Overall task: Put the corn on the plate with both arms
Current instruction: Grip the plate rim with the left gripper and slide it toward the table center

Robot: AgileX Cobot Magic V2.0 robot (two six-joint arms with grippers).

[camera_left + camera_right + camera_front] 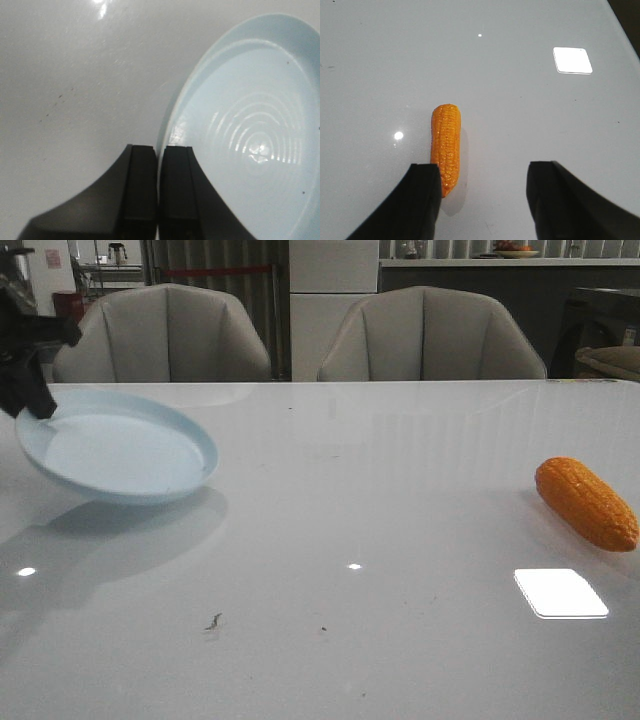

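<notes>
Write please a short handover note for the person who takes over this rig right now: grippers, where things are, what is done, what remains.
Left gripper: shut on the plate rim, holding it tilted, lifted above the table on the left side.
Right gripper: open, above the table, well away from the corn, not gripping it.
Corn lies on the table at the far right, away from the plate.
Done: plate grasped.
Left: grasp corn, bring it over, put it on the plate.

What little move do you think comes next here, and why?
Probably the left claw carries the plate right, toward the middle of the table, to set it down. The right claw's jaws are open, but the corn lies on the table far below them, not between them. The left claw is already shut on the plate rim, holding it tilted.
</notes>
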